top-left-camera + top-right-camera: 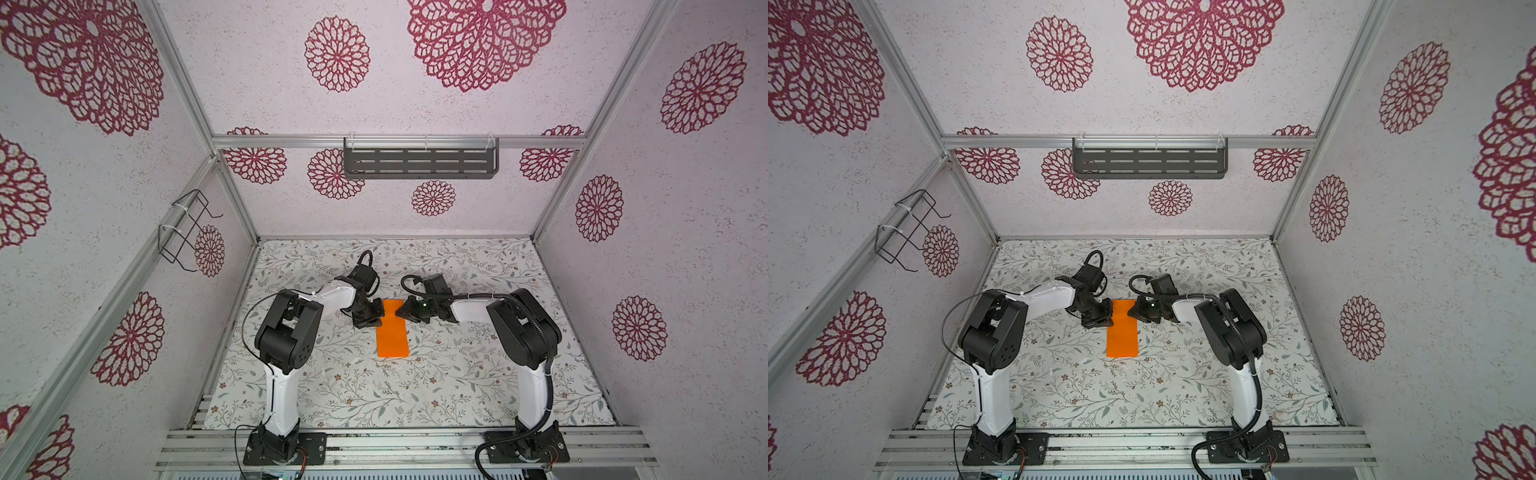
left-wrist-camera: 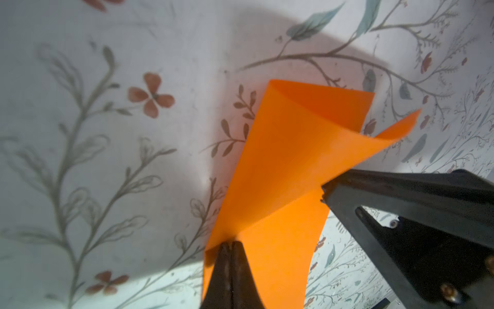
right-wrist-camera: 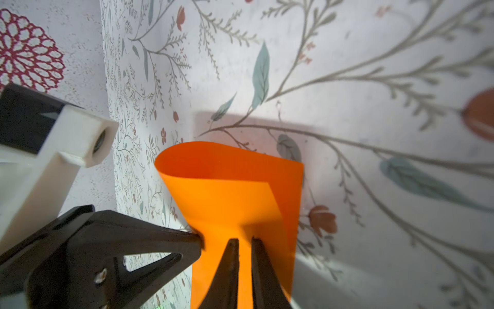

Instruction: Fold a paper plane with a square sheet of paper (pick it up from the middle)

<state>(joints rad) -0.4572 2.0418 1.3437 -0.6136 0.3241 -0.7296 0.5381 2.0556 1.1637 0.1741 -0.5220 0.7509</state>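
Note:
The square sheet of paper (image 1: 392, 332) (image 1: 1122, 332) is bright orange and lies doubled over into a long strip on the floral mat. Its far end is lifted between the two grippers. My left gripper (image 1: 380, 312) (image 1: 1111, 312) (image 2: 231, 243) is shut on the left edge of the raised upper layer (image 2: 280, 160). My right gripper (image 1: 399, 311) (image 1: 1130, 311) (image 3: 244, 240) stands at the opposite edge, its jaws a narrow gap apart with orange paper (image 3: 232, 198) showing between them. No paper plane is in view.
The floral mat (image 1: 457, 374) covers the floor, with patterned walls on three sides. A grey slotted shelf (image 1: 420, 162) hangs on the back wall and a wire rack (image 1: 187, 230) on the left wall. Aluminium rails (image 1: 415, 444) run along the front by both arm bases.

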